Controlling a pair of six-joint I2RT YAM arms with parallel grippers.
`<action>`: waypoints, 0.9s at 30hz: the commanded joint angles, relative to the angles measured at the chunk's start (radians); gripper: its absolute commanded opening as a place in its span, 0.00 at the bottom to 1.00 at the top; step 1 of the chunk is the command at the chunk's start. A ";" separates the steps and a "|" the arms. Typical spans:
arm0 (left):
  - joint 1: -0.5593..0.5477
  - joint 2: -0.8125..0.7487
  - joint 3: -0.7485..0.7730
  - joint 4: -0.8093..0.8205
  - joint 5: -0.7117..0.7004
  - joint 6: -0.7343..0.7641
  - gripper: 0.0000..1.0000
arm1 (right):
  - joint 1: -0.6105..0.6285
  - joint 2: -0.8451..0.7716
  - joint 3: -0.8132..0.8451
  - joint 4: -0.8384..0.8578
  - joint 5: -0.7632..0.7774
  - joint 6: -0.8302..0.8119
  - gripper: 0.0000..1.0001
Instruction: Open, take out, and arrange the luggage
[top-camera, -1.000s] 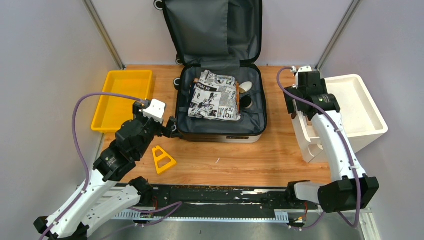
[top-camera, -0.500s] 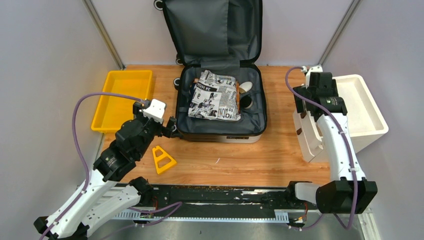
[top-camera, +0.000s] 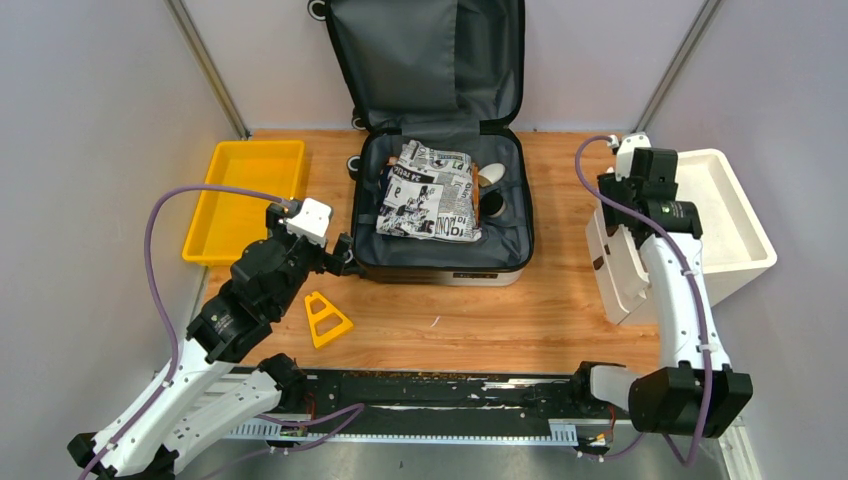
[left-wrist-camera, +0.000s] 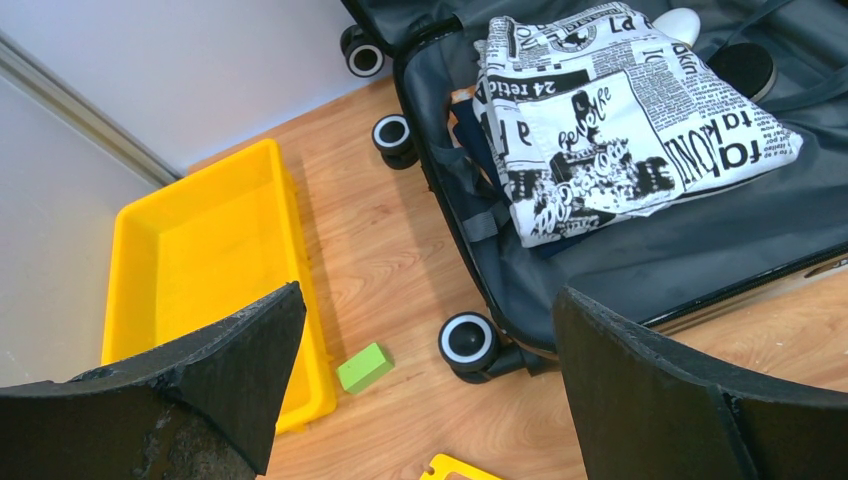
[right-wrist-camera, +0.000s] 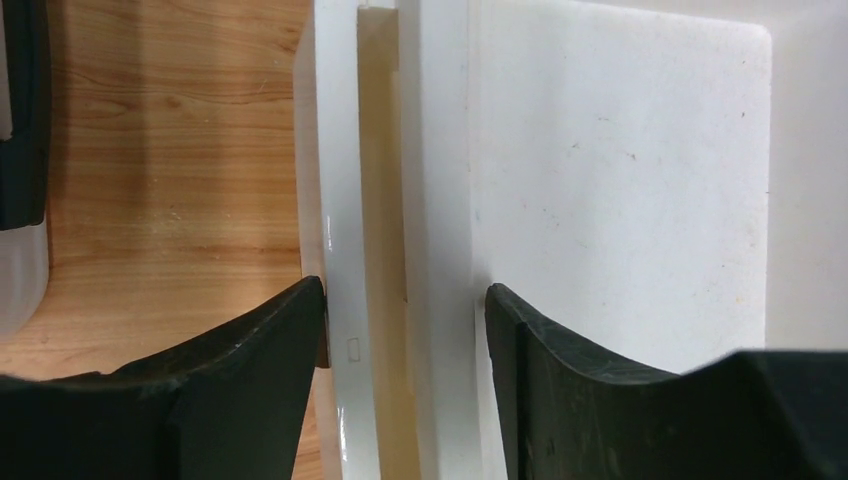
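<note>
Yellow plastic tray (top-camera: 250, 195): at 10 o'clock on the wooden table (top-camera: 480, 320), well apart from the bin.
Green block (left-wrist-camera: 364, 367): small, on the wood just beside the tray's long wall, between tray and suitcase wheel.
Yellow triangular plastic frame (top-camera: 316, 299): flat on bare wood at 7 o'clock of the suitcase, beside the left forearm.
White rectangular bin (top-camera: 725, 215): at 3 o'clock, against the right table edge.
Luggage (top-camera: 505, 240): small hard-shell suitcase with dark grey fabric lining, at 12 o'clock. Open, lid upright against the back wall, base flat. Black wheels (left-wrist-camera: 468, 343) on its 9 o'clock side.
Folded newspaper-print cloth (top-camera: 430, 190): lies in the base, covering about half of it.
Left arm: reaches from 7 o'clock to the suitcase's near left corner. The left gripper (top-camera: 343, 257) sits just beside that corner, fingers spread wide, nothing between them. Contact cannot be told.
Right arm: extends from 5 o'clock to the bin. The right gripper (right-wrist-camera: 402, 300) points down over the bin's 9 o'clock wall, fingers apart, the wall showing in the gap. It holds nothing.
</note>
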 joint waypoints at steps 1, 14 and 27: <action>-0.002 -0.001 -0.001 0.040 0.007 0.016 1.00 | -0.011 -0.018 0.023 -0.013 -0.089 -0.020 0.57; -0.002 -0.011 -0.001 0.042 0.008 0.015 1.00 | -0.015 -0.044 0.022 -0.017 -0.170 -0.062 0.09; -0.002 -0.014 -0.001 0.043 0.007 0.014 1.00 | -0.015 -0.086 0.049 -0.029 -0.348 -0.121 0.00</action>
